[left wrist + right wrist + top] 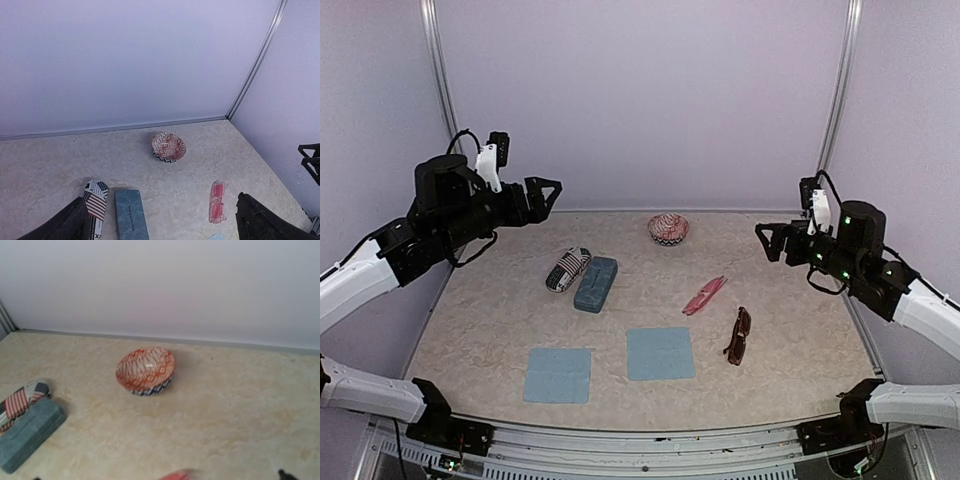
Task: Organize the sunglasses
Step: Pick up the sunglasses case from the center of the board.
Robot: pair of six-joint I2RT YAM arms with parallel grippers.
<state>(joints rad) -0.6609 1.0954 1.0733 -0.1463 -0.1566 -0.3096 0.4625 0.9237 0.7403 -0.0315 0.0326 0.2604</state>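
The beige marbled tabletop [790, 380] spreads out below me. My left gripper [552, 198] hangs high over its left rear edge, and my right gripper [765, 243] hangs over the right edge. The jaws of both are spread wide and hold nothing. Two square pale-blue cloths [558, 374] [660, 353] lie flat near the front. Behind them, the blue-teal rectangular hard case [596, 283] lies against the flag-printed soft pouch [568, 269]. A red-and-white patterned round bowl [668, 229] sits by the back wall. The folded sunglasses with the dark reddish-brown frame [739, 335] lie just right of the right-hand cloth. The slim pink-red folded sunglasses [705, 296] lie a little behind them on bare table.
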